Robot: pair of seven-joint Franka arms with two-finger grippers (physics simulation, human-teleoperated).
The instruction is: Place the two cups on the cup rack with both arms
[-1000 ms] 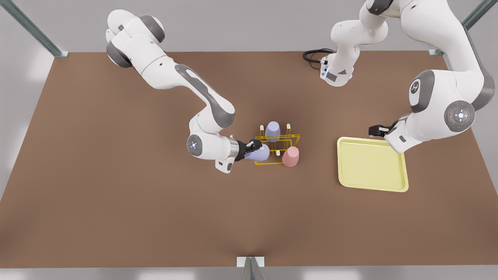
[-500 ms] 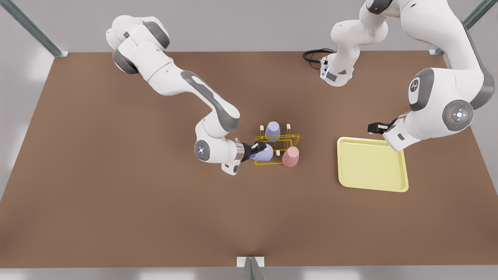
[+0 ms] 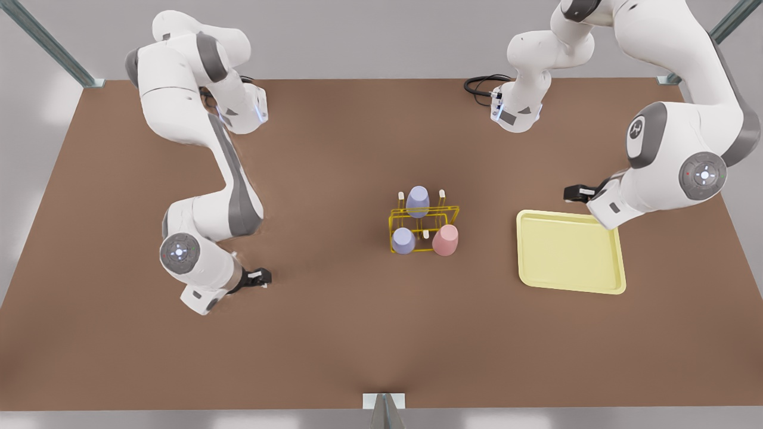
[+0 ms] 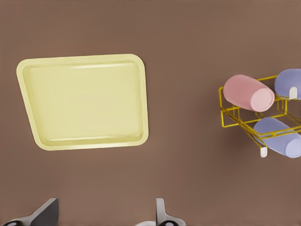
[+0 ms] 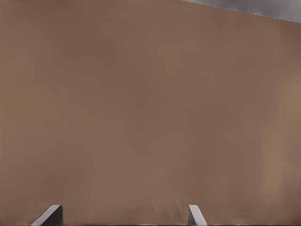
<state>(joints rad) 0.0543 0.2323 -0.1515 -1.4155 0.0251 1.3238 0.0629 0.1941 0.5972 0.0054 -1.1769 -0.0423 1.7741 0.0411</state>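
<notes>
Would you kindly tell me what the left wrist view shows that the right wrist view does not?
Left wrist view: the pale-yellow tray and the cup rack holding the pink cup, the near lavender cup and the far lavender cup. Right wrist view: a grey strip past the table's edge. Both: the brown table and an open gripper, the left gripper beside the tray, the right gripper over plain tabletop.
</notes>
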